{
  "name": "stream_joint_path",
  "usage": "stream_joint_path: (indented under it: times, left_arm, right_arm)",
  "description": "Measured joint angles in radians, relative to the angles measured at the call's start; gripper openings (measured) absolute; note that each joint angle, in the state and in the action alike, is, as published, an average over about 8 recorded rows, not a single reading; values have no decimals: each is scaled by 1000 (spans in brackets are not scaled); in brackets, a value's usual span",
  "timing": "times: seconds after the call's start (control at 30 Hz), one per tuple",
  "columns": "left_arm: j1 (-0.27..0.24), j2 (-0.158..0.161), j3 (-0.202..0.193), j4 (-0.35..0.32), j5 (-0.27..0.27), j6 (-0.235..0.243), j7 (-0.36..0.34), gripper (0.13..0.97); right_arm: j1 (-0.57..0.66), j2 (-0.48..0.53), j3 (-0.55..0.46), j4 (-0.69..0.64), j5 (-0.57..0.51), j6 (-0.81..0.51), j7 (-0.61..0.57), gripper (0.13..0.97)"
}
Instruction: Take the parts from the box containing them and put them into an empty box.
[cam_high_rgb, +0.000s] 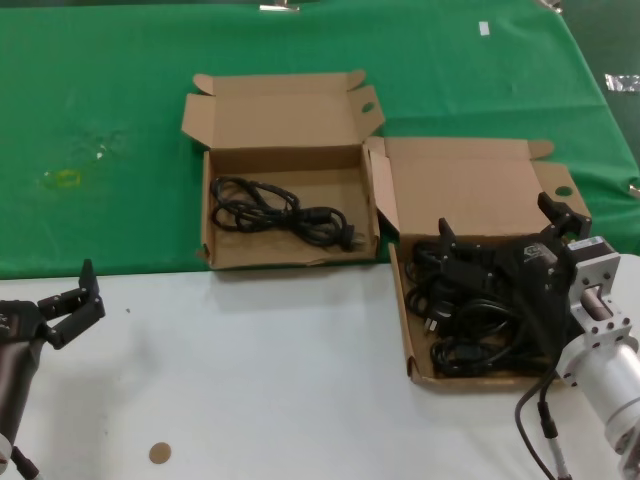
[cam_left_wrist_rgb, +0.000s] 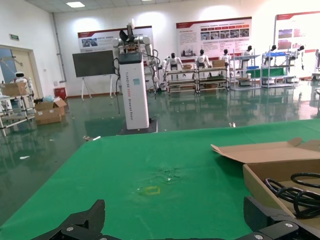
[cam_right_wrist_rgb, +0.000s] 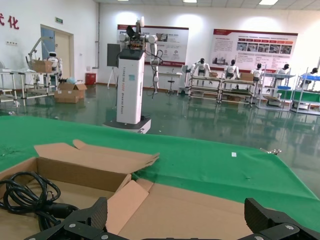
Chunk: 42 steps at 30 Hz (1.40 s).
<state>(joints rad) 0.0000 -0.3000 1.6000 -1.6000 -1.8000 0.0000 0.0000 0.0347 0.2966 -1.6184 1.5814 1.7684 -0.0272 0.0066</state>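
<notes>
The box containing the parts (cam_high_rgb: 470, 381), with a slanted side flap, stands at the right and holds a pile of black power cords (cam_high_rgb: 470, 320). My right gripper (cam_high_rgb: 497, 215) hangs open just above that pile, holding nothing; in the right wrist view the gripper (cam_right_wrist_rgb: 175, 215) faces the box's lid (cam_right_wrist_rgb: 210, 210). The ear-tabbed box (cam_high_rgb: 285, 262) stands to the left, farther back, with one coiled cord (cam_high_rgb: 280, 210) inside; this cord also shows in the left wrist view (cam_left_wrist_rgb: 295, 192). My left gripper (cam_high_rgb: 72, 305) is open and empty at the near left.
The right box straddles the edge between the green cloth (cam_high_rgb: 120, 120) and the white table (cam_high_rgb: 250, 380). A small brown disc (cam_high_rgb: 159, 453) lies near the front left. A yellowish mark (cam_high_rgb: 65, 178) is on the cloth at the far left.
</notes>
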Motion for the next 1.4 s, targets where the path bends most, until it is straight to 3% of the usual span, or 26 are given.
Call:
stream_joint_path:
  times: [1.4]
  left_arm:
    - [0,0,0,0,0,0,0,966]
  right_arm:
    - [0,0,0,0,0,0,0,966]
